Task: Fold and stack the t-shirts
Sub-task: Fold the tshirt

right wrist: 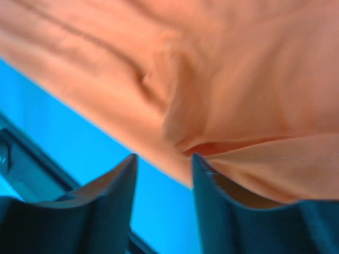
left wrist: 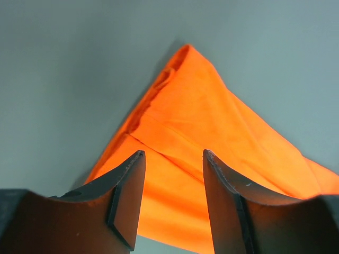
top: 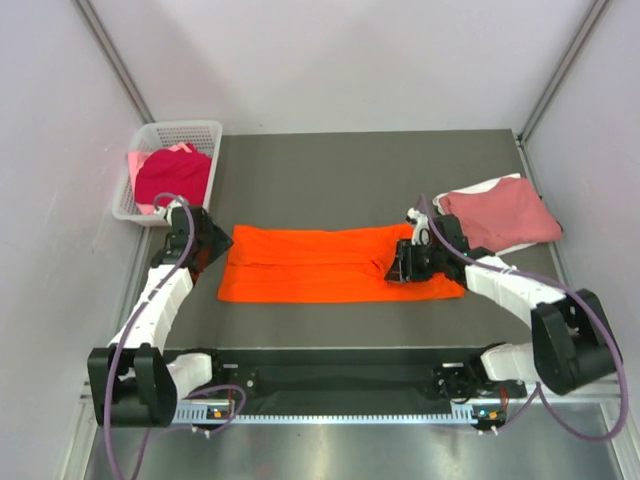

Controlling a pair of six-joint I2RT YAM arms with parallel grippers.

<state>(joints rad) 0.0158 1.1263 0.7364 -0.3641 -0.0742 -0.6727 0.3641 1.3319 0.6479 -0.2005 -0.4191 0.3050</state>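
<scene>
A bright orange t-shirt (top: pixel 335 265) lies folded into a long band across the middle of the table. My left gripper (top: pixel 213 246) hovers at its left end, open and empty; the left wrist view shows the orange cloth (left wrist: pixel 201 121) under the spread fingertips (left wrist: pixel 132 169). My right gripper (top: pixel 400 266) sits over the shirt's right part, open. In the right wrist view the cloth (right wrist: pixel 222 79) looks pale orange, with a fold edge beside the right fingertip (right wrist: pixel 204 172). A folded dusty rose shirt (top: pixel 500 212) lies on a white one (top: pixel 510 245) at the right.
A white lattice basket (top: pixel 185 131) stands at the back left, off the mat's corner, holding a crimson shirt (top: pixel 172 178) and a pale pink one (top: pixel 138 160). Side walls close in on the left and right. The arm bases and a rail run along the near edge.
</scene>
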